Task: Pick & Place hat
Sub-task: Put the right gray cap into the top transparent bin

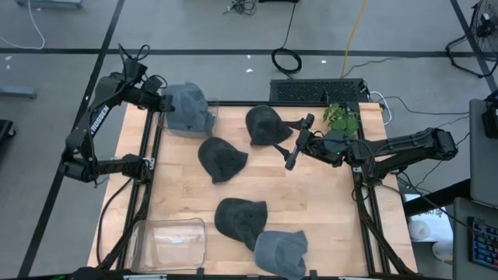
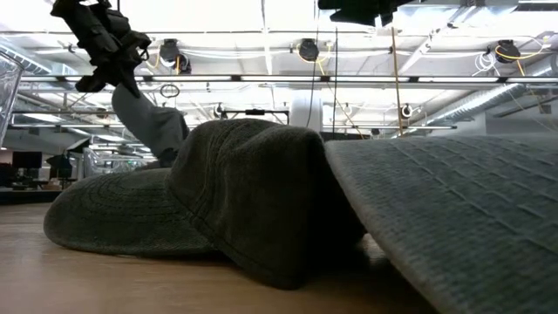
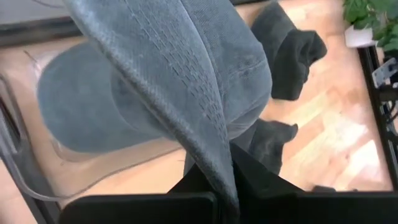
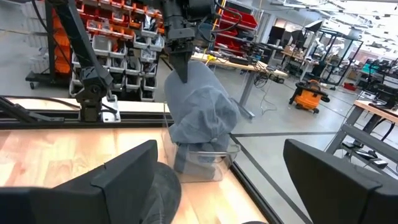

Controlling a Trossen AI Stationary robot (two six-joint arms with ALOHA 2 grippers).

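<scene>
One grey hat [image 1: 187,109] hangs pinched in the left gripper [image 1: 161,101] over a clear bin [image 4: 202,163]; better lower it fully before letting go; the right gripper [image 1: 299,141] waits wide open, empty.

A green plant [image 1: 341,118] and black keyboard [image 1: 317,91] sit at the table's [image 1: 327,202] far edge.

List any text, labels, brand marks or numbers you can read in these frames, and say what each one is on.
None can be read.
Left arm: pale lettering runs along its link in the high view, too small to read.
Red storage bins in the room behind: any labels are too blurred to read.
The grey hat that the left gripper holds and the dark hats on the table show no visible logo or writing.
</scene>
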